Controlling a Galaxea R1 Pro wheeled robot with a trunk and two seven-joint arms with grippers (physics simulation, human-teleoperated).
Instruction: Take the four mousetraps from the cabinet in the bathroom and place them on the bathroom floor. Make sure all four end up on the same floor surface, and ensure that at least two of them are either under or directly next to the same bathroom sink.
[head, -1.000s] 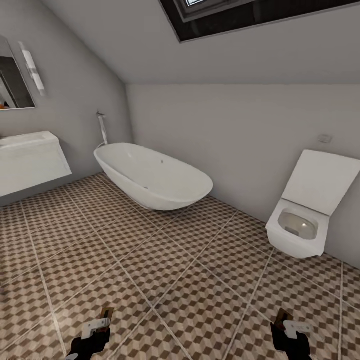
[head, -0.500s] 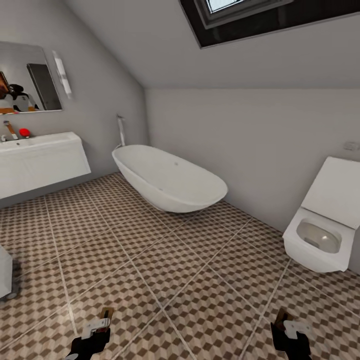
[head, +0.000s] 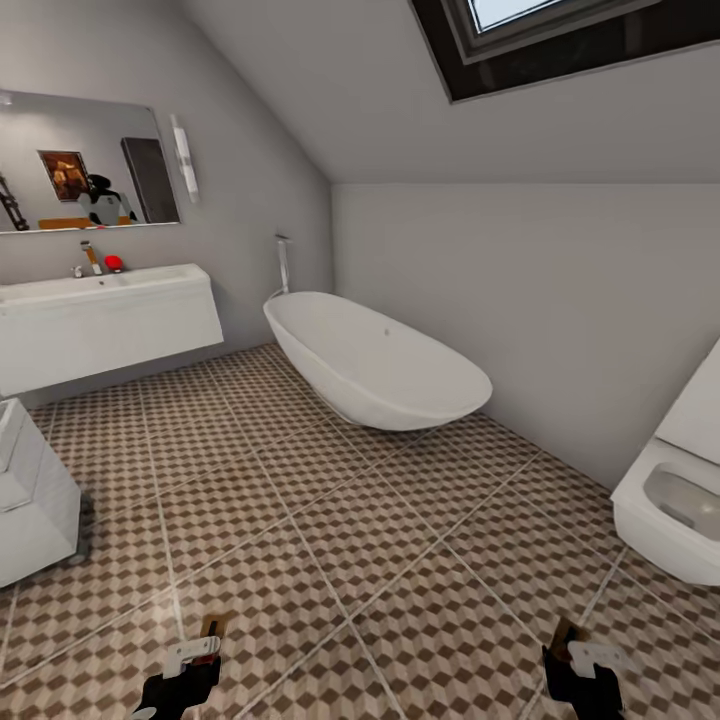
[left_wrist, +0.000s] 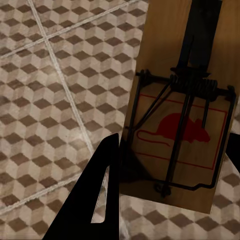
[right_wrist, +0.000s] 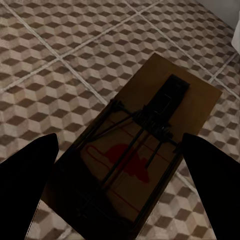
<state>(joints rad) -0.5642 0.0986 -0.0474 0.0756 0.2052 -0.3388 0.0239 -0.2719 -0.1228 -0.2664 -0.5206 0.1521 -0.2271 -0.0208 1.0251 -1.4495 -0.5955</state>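
At the bottom of the head view, my left gripper (head: 195, 652) is shut on a mousetrap (head: 210, 627), a small brown board sticking out past the fingers. The left wrist view shows this mousetrap (left_wrist: 182, 125) close up, with dark wire and a red mouse print, beside one black finger (left_wrist: 97, 200). My right gripper (head: 582, 655) is shut on a second mousetrap (head: 562, 632). That mousetrap (right_wrist: 145, 150) lies between two black fingers (right_wrist: 25, 185) in the right wrist view. Both hang above the cube-pattern bathroom floor (head: 330, 520). The white sink (head: 100, 320) with its tap stands at the far left wall.
A white oval bathtub (head: 380, 365) stands along the back wall. A white toilet (head: 675, 500) is at the right edge. A low white unit (head: 30, 490) juts in at the left edge. A mirror (head: 80, 165) hangs above the sink, and a skylight (head: 560, 30) is overhead.
The camera has turned left, so the whole room has slid right in the picture. The sink and mirror have come further into view, and the toilet has slid toward the edge. Both grippers keep their traps.
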